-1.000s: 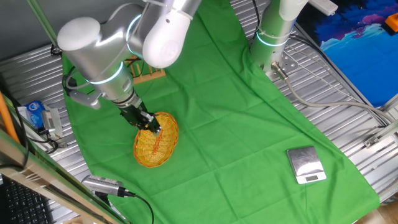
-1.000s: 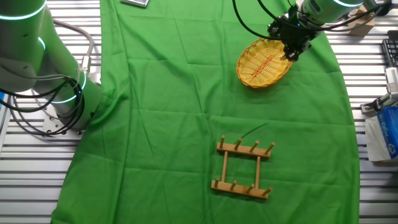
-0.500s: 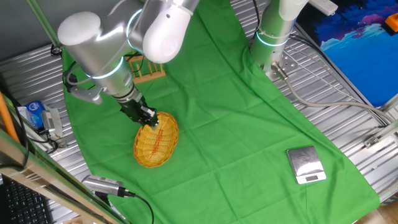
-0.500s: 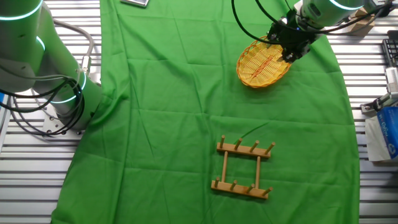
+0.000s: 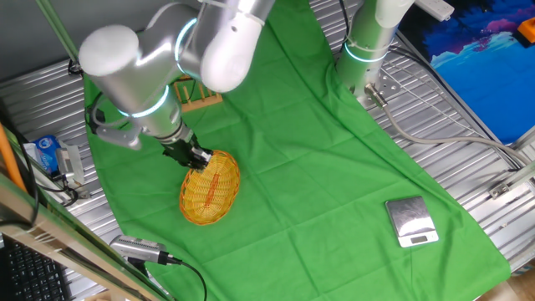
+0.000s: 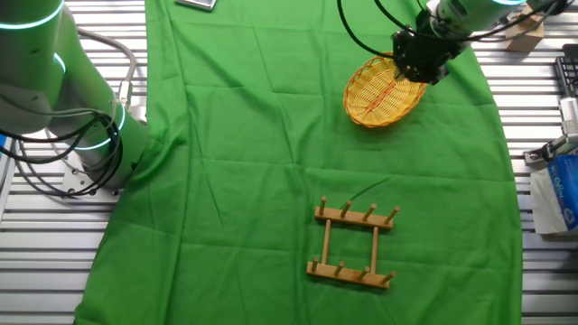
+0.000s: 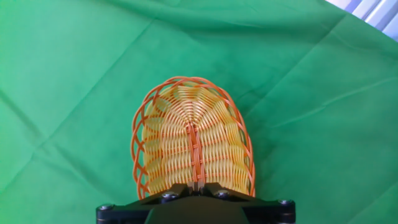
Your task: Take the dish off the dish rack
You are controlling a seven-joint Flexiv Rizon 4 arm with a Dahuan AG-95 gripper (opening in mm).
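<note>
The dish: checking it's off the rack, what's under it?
The dish lies on green cloth, apart from the dish rack. Directly beneath it is hidden.

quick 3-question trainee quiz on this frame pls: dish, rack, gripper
1. True or false: the dish sits in the rack.
2. What does the dish rest on? A) the rack B) the green cloth C) the scale
3. Fill in: the gripper is ____ the dish.

Key:
1. False. The dish lies apart from the rack, which holds nothing.
2. B. It lies on the green cloth; the scale is off to the side.
3. Above. The hand view shows the dish's woven middle at the fingers; they do not clamp it.
</note>
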